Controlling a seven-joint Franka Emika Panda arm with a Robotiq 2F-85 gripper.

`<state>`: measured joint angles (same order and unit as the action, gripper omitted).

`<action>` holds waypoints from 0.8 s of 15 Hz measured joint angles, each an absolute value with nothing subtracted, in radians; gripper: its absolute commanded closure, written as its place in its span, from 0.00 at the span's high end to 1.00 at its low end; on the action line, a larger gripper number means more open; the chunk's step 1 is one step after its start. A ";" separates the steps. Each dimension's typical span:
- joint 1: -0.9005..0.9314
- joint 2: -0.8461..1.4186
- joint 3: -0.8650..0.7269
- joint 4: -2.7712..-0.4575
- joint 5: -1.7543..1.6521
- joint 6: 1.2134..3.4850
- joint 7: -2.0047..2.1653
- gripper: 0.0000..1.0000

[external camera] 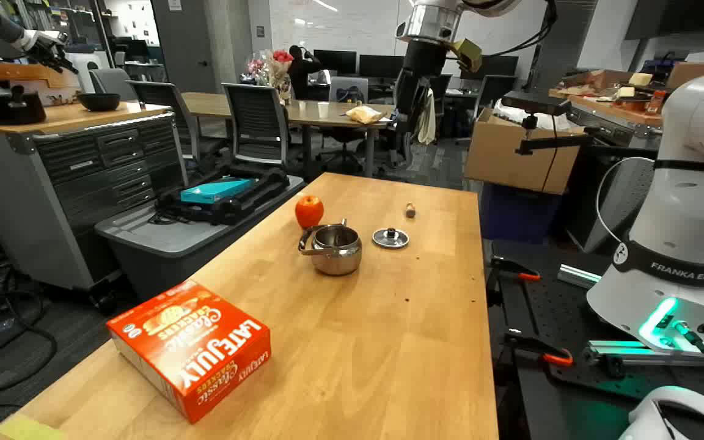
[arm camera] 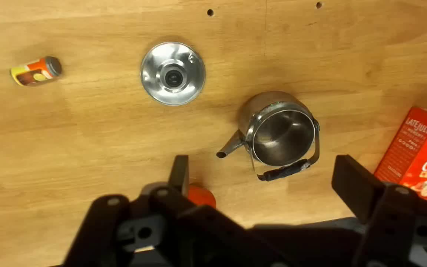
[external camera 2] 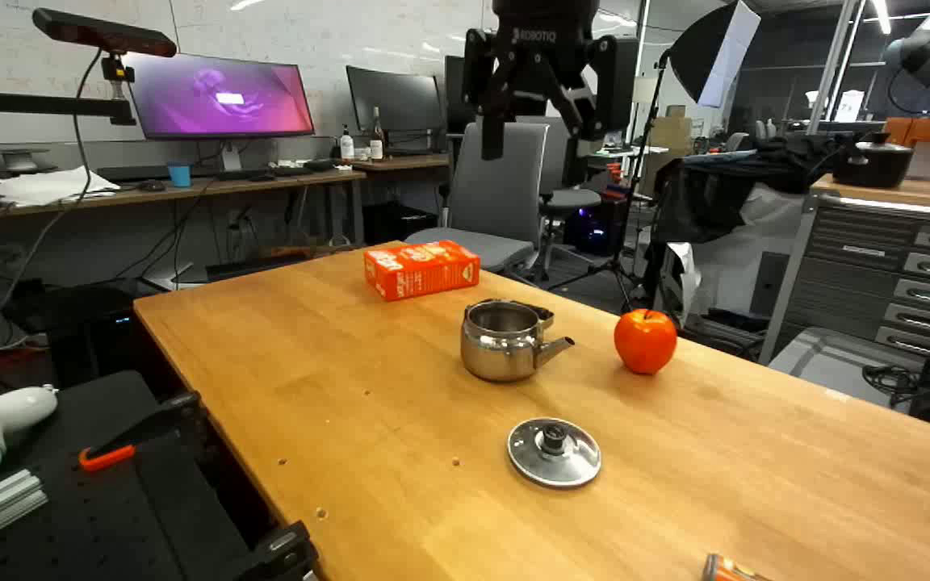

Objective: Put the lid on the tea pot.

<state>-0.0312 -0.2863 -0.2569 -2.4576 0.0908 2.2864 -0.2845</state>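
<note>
The lid (external camera: 391,239) is a flat round silvery disc with a dark knob. It lies knob up on the wooden table, apart from the tea pot, in both exterior views (external camera 2: 554,460) and in the wrist view (arm camera: 158,83). The tea pot (external camera: 337,261) is a squat shiny steel pot, upright and open at the top. It also shows in an exterior view (external camera 2: 500,353) and in the wrist view (arm camera: 261,111). Its dark-gripped handle is folded to one side. My gripper (external camera 2: 534,149) is open and empty, high above the table; its wide-apart fingers show in the wrist view (arm camera: 263,161).
A red-orange apple (external camera 2: 646,341) stands near the pot's spout; my finger partly covers it in the wrist view (arm camera: 202,195). A red-orange cracker box (external camera: 193,348) lies flat on the pot's other side. A small orange-labelled cylinder (arm camera: 35,71) lies beyond the lid.
</note>
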 measured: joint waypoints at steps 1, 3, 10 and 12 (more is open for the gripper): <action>-0.031 -0.286 -0.257 -2.454 0.091 2.287 -0.285 1.00; -0.031 -0.287 -0.257 -2.446 0.091 2.286 -0.285 1.00; -0.031 -0.287 -0.257 -2.444 0.091 2.286 -0.285 1.00; -0.031 -0.287 -0.257 -2.444 0.091 2.286 -0.285 1.00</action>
<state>-0.0312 -0.2865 -0.2569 -2.4444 0.0908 2.2865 -0.2845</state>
